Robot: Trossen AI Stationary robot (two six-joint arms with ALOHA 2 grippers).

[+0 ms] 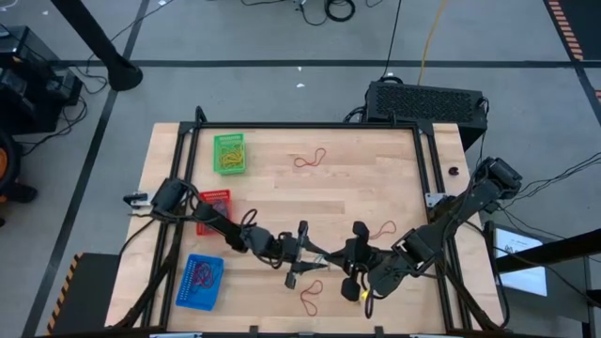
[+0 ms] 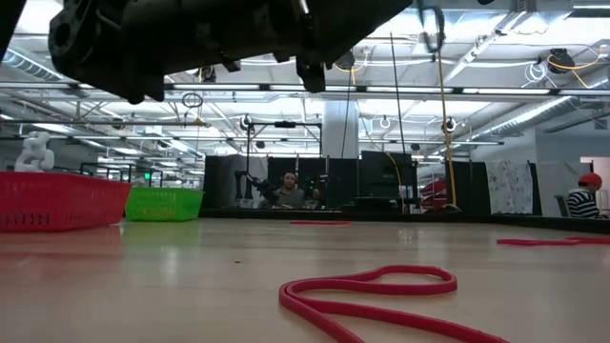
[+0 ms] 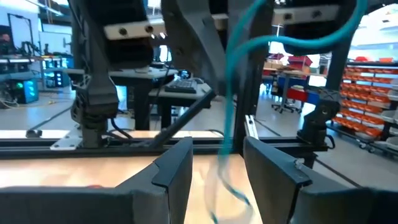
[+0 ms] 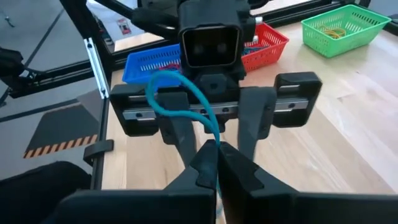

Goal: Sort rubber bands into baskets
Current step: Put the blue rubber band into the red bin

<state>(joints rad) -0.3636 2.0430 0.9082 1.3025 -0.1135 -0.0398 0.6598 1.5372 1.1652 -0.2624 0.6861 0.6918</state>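
**A:** Where is the blue rubber band [image 4: 180, 102] in relation to the grippers?

**B:** Hanging slack between them, low and centre in the high view. The right gripper [image 4: 216, 163] is clamped tight on one end, its fingertips pressed together around the strand. The band loops across to the left gripper [image 4: 214, 127], which faces it closely.

**A:** And the left one's fingers?

**B:** Parted, with the band hanging between them [image 3: 233, 93]; I cannot tell whether they actually pinch it.

**A:** The baskets?

**B:** All at the left of the high view: green basket [image 1: 228, 153] uppermost, red basket [image 1: 214, 208] below it, blue basket [image 1: 200, 281] at the lower left, each holding bands.

**A:** Any loose ones?

**B:** Red rubber bands on the table [image 1: 376, 188]: one [image 1: 310, 159] at upper centre, one [image 1: 383, 228] just above the right gripper, one [image 1: 311, 300] below the grippers near the bottom edge.
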